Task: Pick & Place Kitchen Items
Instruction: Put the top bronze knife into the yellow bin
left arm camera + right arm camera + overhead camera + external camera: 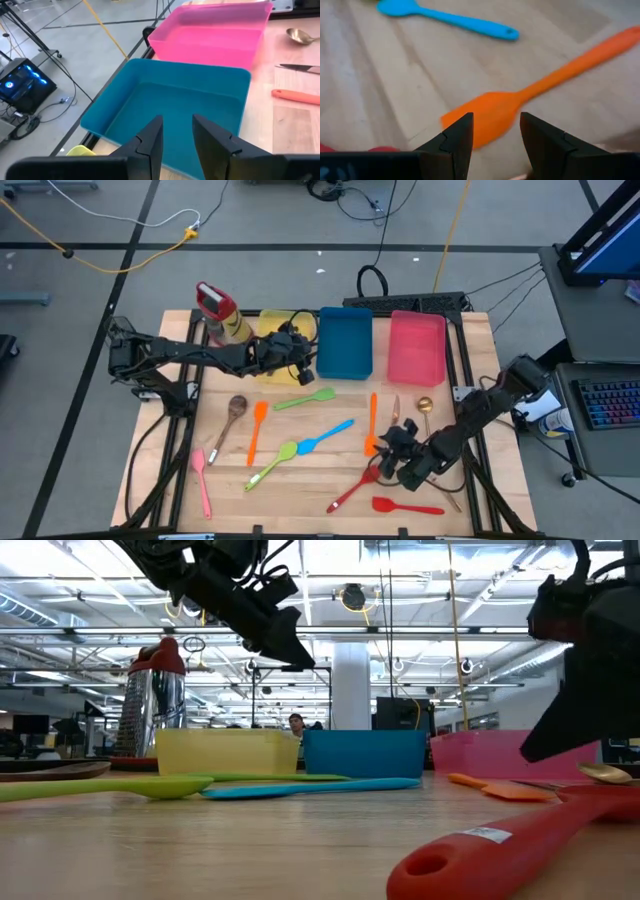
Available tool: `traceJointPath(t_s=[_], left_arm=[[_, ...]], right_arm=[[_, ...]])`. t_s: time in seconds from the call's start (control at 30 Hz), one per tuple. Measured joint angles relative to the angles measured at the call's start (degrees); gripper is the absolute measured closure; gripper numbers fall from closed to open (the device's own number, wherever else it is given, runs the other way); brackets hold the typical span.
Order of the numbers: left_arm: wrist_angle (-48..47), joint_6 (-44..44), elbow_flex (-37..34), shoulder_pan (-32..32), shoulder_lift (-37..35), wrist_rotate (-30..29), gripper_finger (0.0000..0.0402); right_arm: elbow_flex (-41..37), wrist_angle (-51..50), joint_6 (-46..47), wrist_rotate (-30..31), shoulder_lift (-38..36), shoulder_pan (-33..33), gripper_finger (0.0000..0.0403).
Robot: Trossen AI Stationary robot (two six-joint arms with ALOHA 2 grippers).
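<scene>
Overhead looking down, low table-level view, two close wrist cameras (left one showing blue tray (346,343))

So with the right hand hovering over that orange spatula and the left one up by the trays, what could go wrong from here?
The right hand is open above the orange spatula, over its blade rather than its handle; a grip on that flat blade may slip. In the high view a red spatula lies close by, so descending could nudge it. The left hand hangs open and empty beside the blue tray, with nothing visibly held to place.
</scene>
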Motion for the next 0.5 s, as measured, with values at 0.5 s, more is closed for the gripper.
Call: traceJointPath(t_s=[0.5], left_arm=[[-2.34, -1.7, 0.0, -0.01, 0.0, -0.02, 0.0295]], right_arm=[[0.0, -13.78, 12.18, -13.06, -2.67, -2.09, 0.0248]])
